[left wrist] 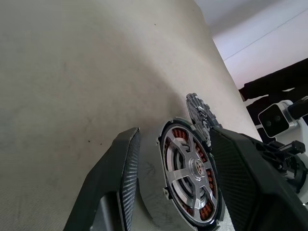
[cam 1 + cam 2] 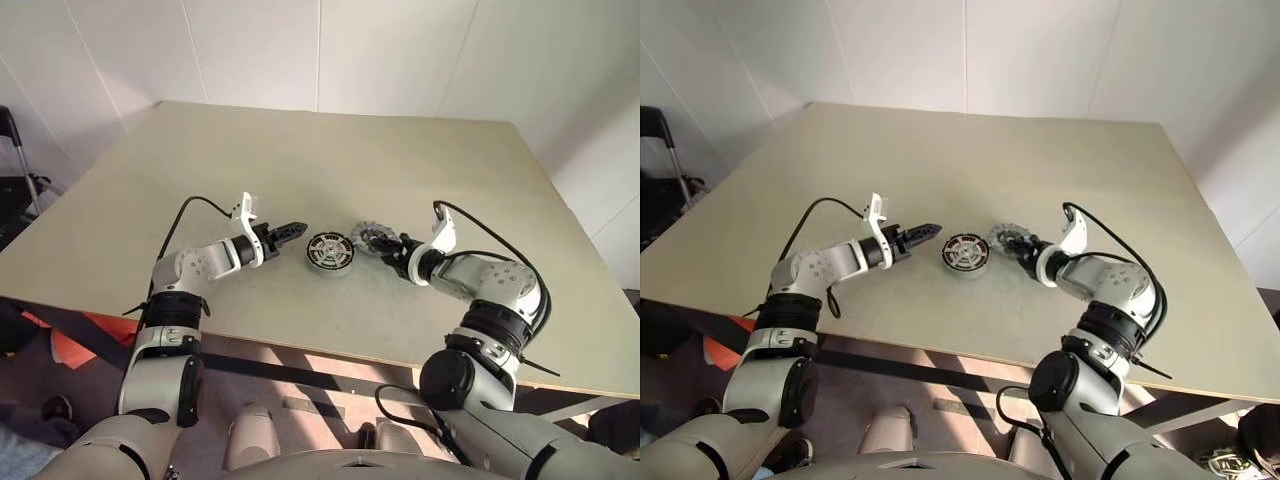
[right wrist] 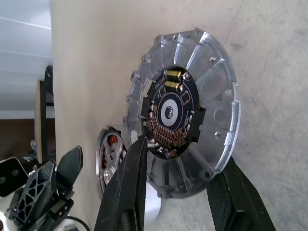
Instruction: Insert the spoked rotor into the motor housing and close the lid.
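The spoked rotor (image 1: 195,167) lies inside the motor housing (image 2: 330,271) at the table's middle, with copper-red windings showing between its silvery spokes. My left gripper (image 2: 297,229) hovers open just left of the housing, pointing at it, with nothing between its fingers. The lid (image 3: 211,86) is a ribbed light-grey disc with a dark round board at its centre. It sits tilted just right of the housing. My right gripper (image 2: 385,243) comes in from the right and is still part open at the lid's near rim, its fingers (image 3: 130,187) crossing the lid's edge.
The pale table (image 2: 330,150) stretches wide on all sides of the parts, and its front edge runs close below both arms. A dark frame (image 2: 15,170) stands off the table's left side. White walls rise behind.
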Robot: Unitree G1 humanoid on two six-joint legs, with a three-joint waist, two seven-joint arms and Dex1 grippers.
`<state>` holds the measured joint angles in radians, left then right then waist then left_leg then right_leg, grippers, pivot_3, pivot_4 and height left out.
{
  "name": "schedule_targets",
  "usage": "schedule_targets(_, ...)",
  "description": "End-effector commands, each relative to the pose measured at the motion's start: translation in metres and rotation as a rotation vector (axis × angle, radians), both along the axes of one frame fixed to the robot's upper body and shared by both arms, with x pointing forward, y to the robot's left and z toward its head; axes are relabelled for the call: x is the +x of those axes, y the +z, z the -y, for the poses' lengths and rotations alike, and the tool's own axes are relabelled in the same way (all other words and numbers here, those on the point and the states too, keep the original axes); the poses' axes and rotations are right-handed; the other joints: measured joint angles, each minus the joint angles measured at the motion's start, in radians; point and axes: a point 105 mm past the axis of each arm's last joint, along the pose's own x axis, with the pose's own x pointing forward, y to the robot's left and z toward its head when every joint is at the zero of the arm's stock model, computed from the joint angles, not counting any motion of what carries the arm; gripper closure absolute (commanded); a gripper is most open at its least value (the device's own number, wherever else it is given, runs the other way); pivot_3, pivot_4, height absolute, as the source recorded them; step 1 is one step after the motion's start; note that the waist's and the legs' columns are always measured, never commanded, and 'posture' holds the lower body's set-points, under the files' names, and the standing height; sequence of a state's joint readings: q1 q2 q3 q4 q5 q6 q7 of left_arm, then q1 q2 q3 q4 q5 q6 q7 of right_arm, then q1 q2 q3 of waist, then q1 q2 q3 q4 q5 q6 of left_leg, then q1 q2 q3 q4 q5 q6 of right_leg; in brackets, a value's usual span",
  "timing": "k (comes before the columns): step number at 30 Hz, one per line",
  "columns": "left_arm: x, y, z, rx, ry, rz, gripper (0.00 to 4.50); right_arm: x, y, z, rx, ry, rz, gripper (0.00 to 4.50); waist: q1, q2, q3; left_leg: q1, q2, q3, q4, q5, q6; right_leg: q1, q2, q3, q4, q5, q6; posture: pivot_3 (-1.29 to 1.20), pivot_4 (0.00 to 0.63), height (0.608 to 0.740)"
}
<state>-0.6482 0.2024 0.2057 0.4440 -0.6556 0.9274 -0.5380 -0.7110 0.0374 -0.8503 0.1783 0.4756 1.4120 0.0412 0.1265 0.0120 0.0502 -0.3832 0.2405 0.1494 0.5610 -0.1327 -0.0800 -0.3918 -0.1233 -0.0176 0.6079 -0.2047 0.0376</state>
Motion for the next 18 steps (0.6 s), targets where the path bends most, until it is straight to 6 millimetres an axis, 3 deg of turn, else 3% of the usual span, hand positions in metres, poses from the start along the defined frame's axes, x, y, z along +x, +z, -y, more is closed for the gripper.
schedule_targets(1, 0.001, 0.013, -0.004, 0.012, 0.004, 0.054, 2.06, 0.014, 0.023, -0.007, 0.023, -0.001, 0.104, 2.54, 0.000, 0.000, 0.000, 0.000, 0.000, 0.000, 0.000, 0.000, 0.000, 0.000, 0.000, 0.000, 0.000, 0.000, 0.000, 0.00, 0.000, 0.740)
schedule_targets(7, 0.001, 0.012, -0.005, 0.023, 0.004, 0.051, 2.06, 0.017, 0.043, -0.023, 0.064, 0.065, 0.191, 2.54, 0.000, 0.000, 0.000, -0.001, 0.000, 0.000, 0.000, 0.000, 0.000, -0.001, 0.000, 0.000, 0.000, 0.000, 0.000, 0.00, 0.000, 0.740)
schedule_targets(15, 0.001, 0.006, -0.004, 0.033, 0.001, 0.037, 2.06, 0.003, 0.088, -0.044, 0.116, 0.214, 0.380, 2.54, 0.001, 0.001, 0.000, -0.002, 0.000, 0.000, -0.001, 0.000, 0.000, -0.002, 0.000, 0.000, -0.001, 0.000, 0.000, 0.00, 0.000, 0.740)
schedule_targets(18, 0.002, 0.005, -0.004, 0.036, 0.002, 0.034, 2.06, 0.000, 0.095, -0.049, 0.118, 0.239, 0.408, 2.54, 0.001, 0.001, 0.000, -0.002, 0.000, 0.000, -0.001, 0.000, 0.000, -0.002, 0.000, 0.000, -0.001, 0.000, 0.000, 0.00, 0.000, 0.740)
